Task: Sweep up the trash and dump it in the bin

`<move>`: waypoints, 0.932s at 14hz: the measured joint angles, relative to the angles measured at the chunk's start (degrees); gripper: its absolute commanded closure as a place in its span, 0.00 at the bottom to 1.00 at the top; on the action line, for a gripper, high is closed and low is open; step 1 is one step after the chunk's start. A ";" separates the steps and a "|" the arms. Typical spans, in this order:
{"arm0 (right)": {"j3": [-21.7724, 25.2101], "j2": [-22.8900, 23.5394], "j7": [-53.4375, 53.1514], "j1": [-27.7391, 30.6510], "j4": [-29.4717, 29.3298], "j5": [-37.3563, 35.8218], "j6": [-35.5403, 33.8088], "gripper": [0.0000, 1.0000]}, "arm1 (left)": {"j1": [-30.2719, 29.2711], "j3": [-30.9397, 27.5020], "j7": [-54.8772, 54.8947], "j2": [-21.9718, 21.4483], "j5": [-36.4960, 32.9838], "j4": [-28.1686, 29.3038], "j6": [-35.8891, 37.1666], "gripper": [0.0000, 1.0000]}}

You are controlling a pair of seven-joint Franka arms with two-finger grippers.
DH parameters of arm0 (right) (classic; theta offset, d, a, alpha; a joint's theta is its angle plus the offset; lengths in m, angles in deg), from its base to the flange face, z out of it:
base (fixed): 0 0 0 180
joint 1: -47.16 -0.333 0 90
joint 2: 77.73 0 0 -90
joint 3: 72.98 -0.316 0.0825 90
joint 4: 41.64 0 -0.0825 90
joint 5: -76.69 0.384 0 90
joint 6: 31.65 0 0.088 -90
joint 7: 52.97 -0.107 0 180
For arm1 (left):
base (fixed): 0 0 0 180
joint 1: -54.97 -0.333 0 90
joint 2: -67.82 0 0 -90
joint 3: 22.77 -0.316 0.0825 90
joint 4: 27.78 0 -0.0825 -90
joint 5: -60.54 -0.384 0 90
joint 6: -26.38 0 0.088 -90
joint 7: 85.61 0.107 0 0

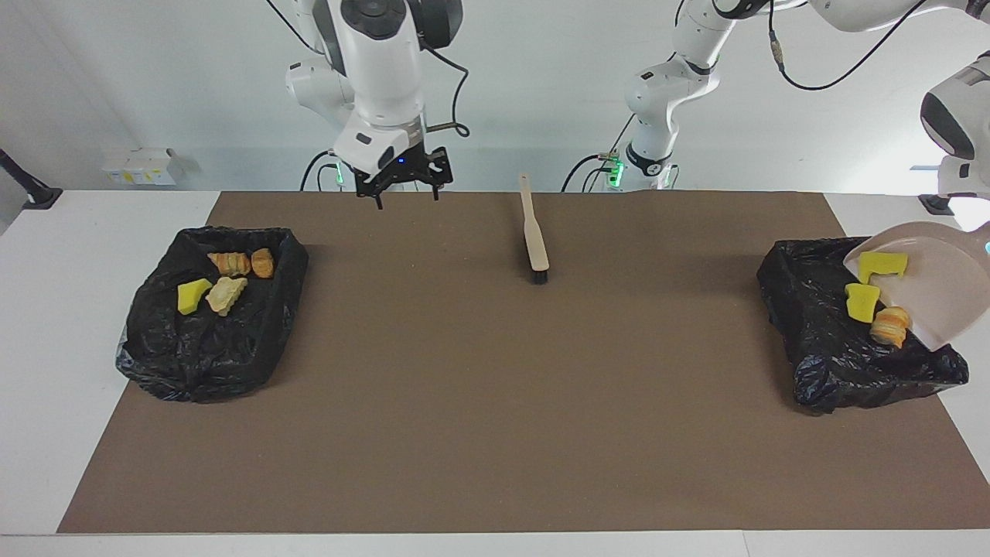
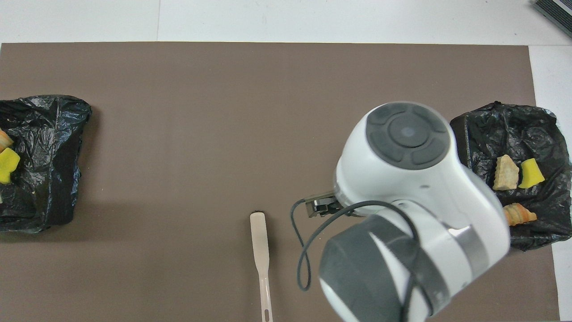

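Three trash pieces (image 1: 874,290) slide off tilted dustpan (image 1: 940,290); no writing legible.

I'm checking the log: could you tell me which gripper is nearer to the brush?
Right. The right gripper hangs open beside the brush; the left gripper holds the dustpan over the bin.

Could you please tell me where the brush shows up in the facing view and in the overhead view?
Facing view: the brush lies on the brown mat, upper centre.
Overhead view: the brush lies at bottom centre.
Shared landmark: the black bin holding four pieces, toward the right arm's end.
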 measured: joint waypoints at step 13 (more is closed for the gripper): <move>7.11 -3.03 12.82 10.62 -3.49 -3.52 -2.05 0.00 | 7.65 -0.61 -2.92 1.17 -7.72 -6.04 2.03 1.00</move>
